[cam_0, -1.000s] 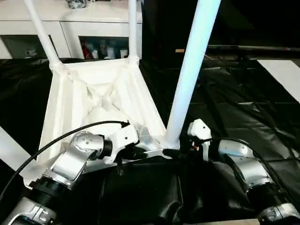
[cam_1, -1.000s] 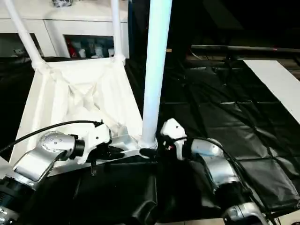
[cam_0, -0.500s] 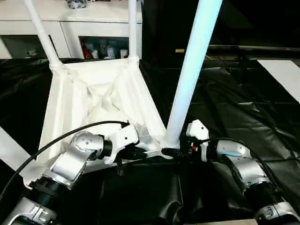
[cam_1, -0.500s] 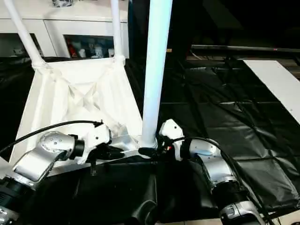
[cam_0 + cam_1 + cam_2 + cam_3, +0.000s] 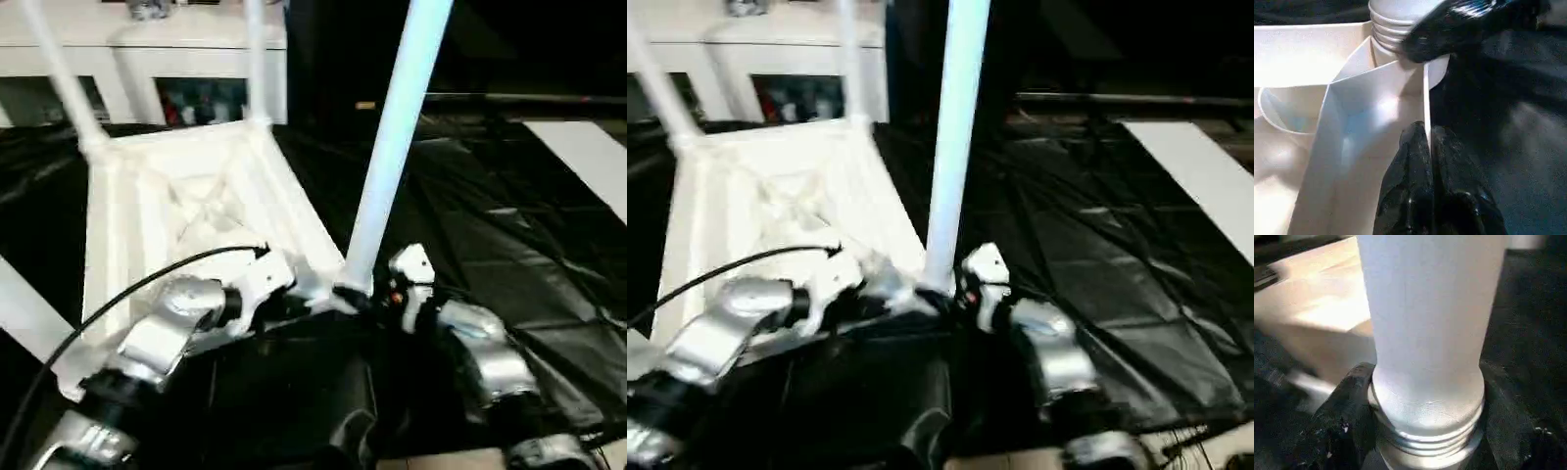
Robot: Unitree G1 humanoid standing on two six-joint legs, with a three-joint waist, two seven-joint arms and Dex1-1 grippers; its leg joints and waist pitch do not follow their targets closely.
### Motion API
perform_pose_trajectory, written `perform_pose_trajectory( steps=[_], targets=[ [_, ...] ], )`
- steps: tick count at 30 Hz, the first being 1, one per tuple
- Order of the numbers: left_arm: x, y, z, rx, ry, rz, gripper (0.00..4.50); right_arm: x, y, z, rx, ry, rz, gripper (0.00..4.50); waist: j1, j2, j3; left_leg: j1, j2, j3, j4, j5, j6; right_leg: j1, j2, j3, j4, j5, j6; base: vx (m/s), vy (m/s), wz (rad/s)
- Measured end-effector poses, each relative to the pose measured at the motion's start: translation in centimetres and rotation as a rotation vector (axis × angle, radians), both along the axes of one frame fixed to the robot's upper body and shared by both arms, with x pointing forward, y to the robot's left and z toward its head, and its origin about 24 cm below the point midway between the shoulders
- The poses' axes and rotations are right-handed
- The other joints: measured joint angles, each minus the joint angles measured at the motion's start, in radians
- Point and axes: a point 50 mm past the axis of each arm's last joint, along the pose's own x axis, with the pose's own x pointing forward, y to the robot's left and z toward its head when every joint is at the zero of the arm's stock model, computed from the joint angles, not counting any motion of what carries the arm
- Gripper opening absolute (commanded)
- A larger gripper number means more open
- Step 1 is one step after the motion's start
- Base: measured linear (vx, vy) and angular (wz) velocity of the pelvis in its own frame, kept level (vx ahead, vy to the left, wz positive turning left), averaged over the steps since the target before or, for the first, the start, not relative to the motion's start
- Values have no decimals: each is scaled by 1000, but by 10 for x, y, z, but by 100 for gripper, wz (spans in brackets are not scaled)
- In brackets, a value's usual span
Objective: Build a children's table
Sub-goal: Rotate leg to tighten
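Right pincer [image 5: 1425, 431] is straddling the leg [image 5: 397, 147] base, axis upright; left pincer [image 5: 1427, 161] is pinching tabletop [image 5: 186, 196] rim.

Tabletop [image 5: 196, 206] is lying upside down on the sheet [image 5: 509, 235], legs standing up from its corners. Nearest leg [image 5: 392, 147] is rising from the near right corner, between the left gripper [image 5: 1427, 161] and right gripper [image 5: 1422, 431]. Cabinet [image 5: 147, 59] is sitting behind.

Left tool [image 5: 1427, 147] pinched closed, right tool [image 5: 1420, 431] clasping wide
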Motion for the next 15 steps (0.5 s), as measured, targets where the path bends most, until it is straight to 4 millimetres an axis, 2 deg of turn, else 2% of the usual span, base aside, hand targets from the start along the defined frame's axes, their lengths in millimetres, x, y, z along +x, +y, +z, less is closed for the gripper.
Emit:
perform_pose_trajectory(
  steps=[4,6,10,14,15],
  targets=[
    [16,-17,-1,12,-33,97,0,18,17,2,-33,1,-260,267,-10,7,6,4,0,-1,-1,0,0,-4,0,0,-4,-2,4,-30,6,-3],
    [20,-24,-1,15,-41,125,0,21,23,2,-42,3,-348,267,-9,8,7,5,0,-1,-3,0,0,-3,0,0,-7,-3,5,0,0,0],
    [25,-33,-2,26,-49,147,0,24,31,2,-48,1,-441,267,-4,13,9,5,-2,-1,-8,0,0,-1,0,1,-16,-2,4,0,0,0],
    [26,-34,-2,32,-51,133,0,23,31,2,-29,2,-444,267,-3,15,9,5,-4,-1,-10,0,0,0,0,3,-20,-2,3,0,0,0],
    [26,-34,-2,36,-52,129,0,23,30,2,-25,2,-443,323,-2,15,9,5,-4,-1,-10,0,0,0,0,3,-20,-2,3,0,0,0]
  ],
)
